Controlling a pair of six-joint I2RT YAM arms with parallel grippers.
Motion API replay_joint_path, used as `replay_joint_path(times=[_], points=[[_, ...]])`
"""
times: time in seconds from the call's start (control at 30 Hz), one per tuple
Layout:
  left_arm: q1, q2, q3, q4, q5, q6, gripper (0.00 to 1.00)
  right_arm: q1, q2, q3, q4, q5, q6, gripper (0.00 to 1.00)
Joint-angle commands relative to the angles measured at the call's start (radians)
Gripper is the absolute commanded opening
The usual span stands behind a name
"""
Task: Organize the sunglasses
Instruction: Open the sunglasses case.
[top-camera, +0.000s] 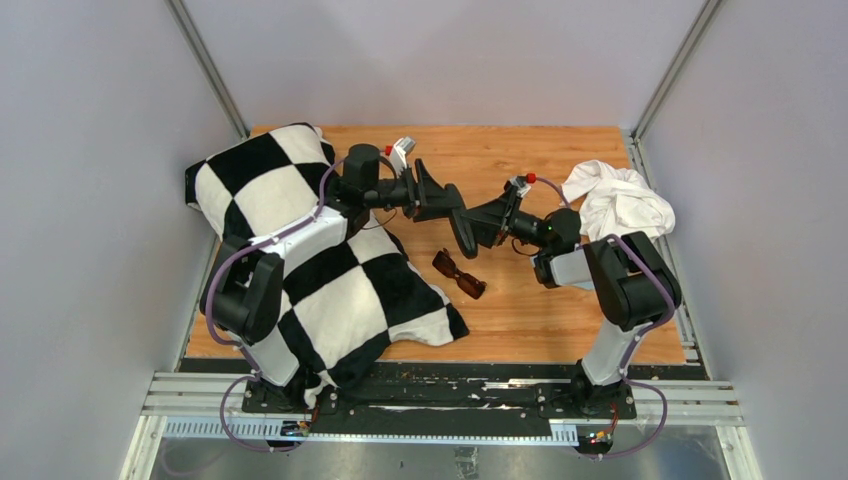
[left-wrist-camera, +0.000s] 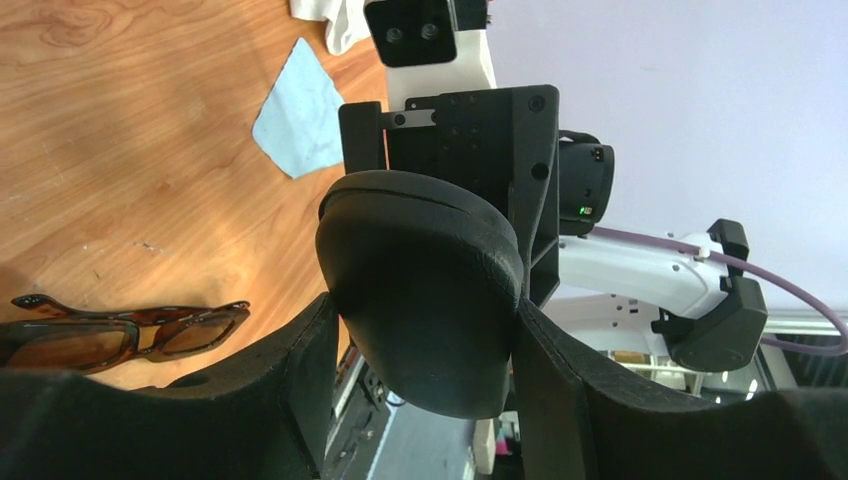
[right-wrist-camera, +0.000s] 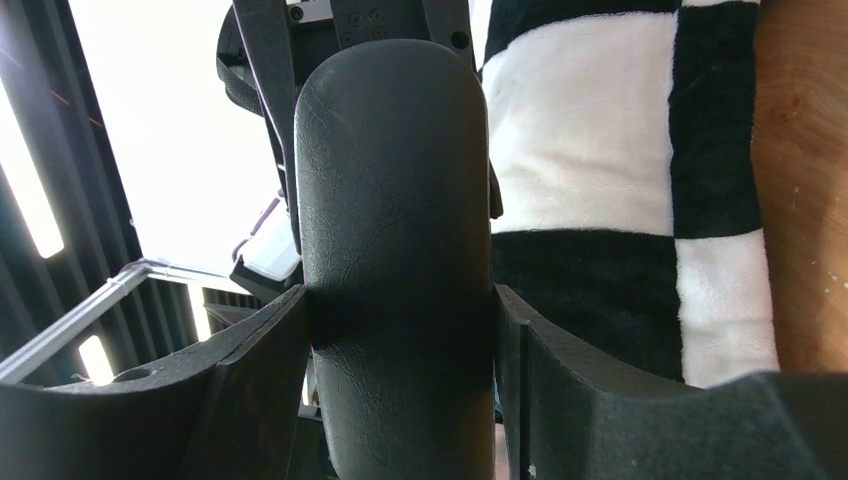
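On the brown wooden bench (top-camera: 560, 310), my left hand (left-wrist-camera: 425, 335) and my right hand (right-wrist-camera: 400, 320) both pinch the black oval hard case (left-wrist-camera: 420, 250). The reddish-brown translucent sunglasses (top-camera: 459, 274) lie near them, untouched, on the bench.

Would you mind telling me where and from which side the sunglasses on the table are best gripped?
Probably at the bridge of the sunglasses, coming straight down from above with the fingers closing across the narrow front. They lie flat, seemingly folded, on the bare wooden table, just clear of the checkered blanket, so the sides sit too low for a sideways approach.
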Motion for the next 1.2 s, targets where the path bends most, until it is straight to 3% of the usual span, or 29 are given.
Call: replay_joint_path(times=[0.0, 0.2, 0.47, 0.77, 0.8, 0.9, 0.97, 1.07, 1.17], points=[[0.031, -0.055, 0.053, 0.01, 0.103, 0.131, 0.0, -0.04, 0.038, -0.006, 0.037, 0.079, 0.154, 0.4], [0.046, -0.026, 0.131, 0.025, 0.115, 0.153, 0.0, -0.049, 0.078, 0.02, 0.037, 0.122, 0.259, 0.35], [0.051, 0.043, 0.173, 0.117, 0.162, 0.066, 0.0, -0.062, 0.129, 0.115, 0.038, 0.147, 0.337, 0.33], [0.054, 0.073, 0.155, 0.153, 0.129, 0.001, 0.0, -0.066, 0.133, 0.153, 0.037, 0.148, 0.311, 0.31], [0.054, 0.072, 0.145, 0.154, 0.109, -0.017, 0.11, -0.066, 0.127, 0.152, 0.037, 0.146, 0.295, 0.31], [0.054, 0.053, 0.103, 0.154, 0.047, -0.055, 0.56, -0.068, 0.108, 0.144, 0.037, 0.137, 0.248, 0.3], [0.054, 0.029, 0.076, 0.154, 0.006, -0.067, 0.72, -0.069, 0.098, 0.138, 0.037, 0.132, 0.227, 0.29], [0.053, -0.012, 0.051, 0.153, -0.028, -0.08, 0.87, -0.069, 0.091, 0.131, 0.037, 0.122, 0.205, 0.28], [0.049, -0.026, 0.042, 0.152, -0.063, -0.106, 0.94, -0.069, 0.093, 0.127, 0.037, 0.113, 0.19, 0.27]])
